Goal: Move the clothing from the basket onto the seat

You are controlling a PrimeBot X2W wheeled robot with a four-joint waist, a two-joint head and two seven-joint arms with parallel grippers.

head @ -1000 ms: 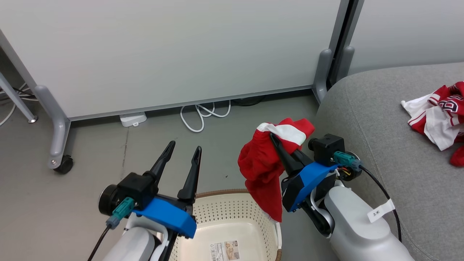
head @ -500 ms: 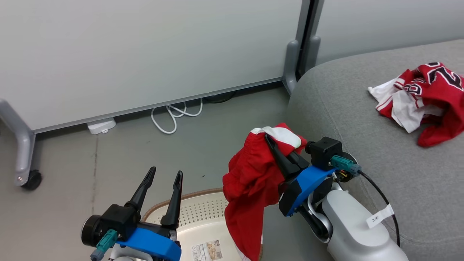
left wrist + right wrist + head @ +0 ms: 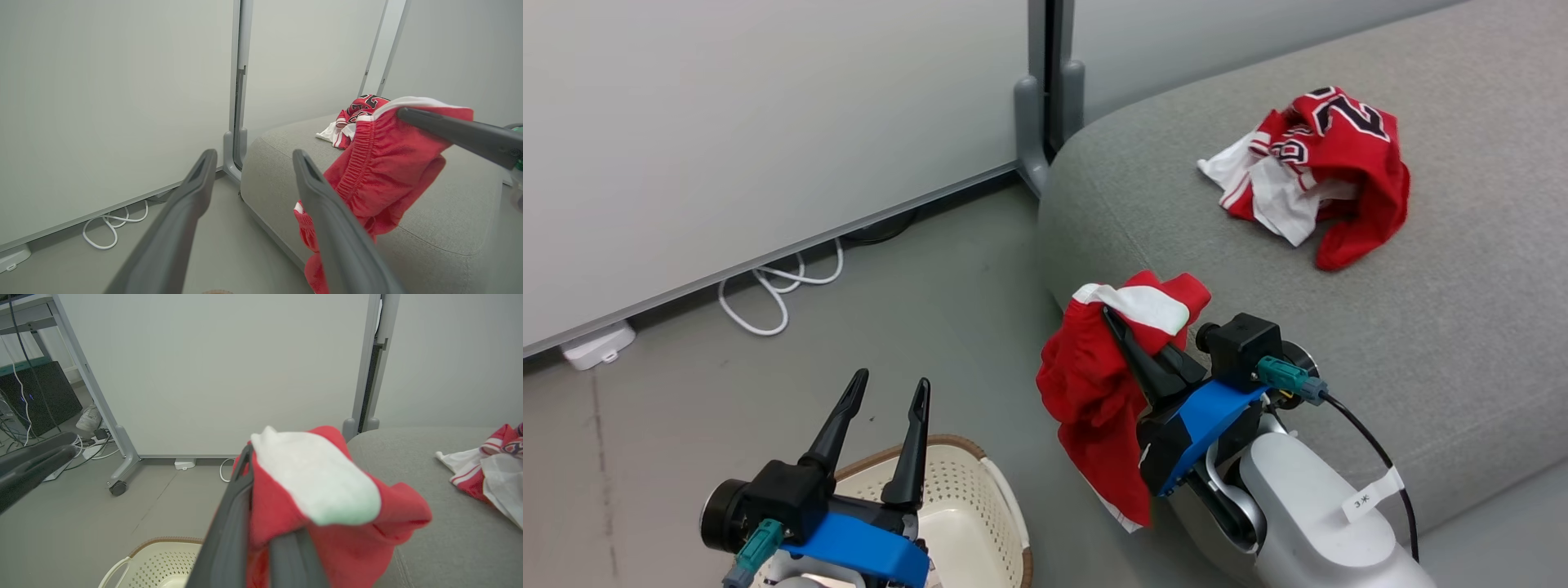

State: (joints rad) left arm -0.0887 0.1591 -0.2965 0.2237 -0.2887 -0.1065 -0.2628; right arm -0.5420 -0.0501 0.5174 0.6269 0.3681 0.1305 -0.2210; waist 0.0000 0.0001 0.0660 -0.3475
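jersey red, white trim, black-white numerals | shorts plain red, white band | basket cream, perforated, brown rim | seat light grey | floor grey | cable white | wall pale grey

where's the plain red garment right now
In the head view the plain red garment hangs right of centre, clamped in the right gripper beside the near corner of the seat, up and right of the basket.

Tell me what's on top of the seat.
A crumpled numbered jersey lies on the seat; what it covers is hidden. The other red garment hangs from the right gripper.
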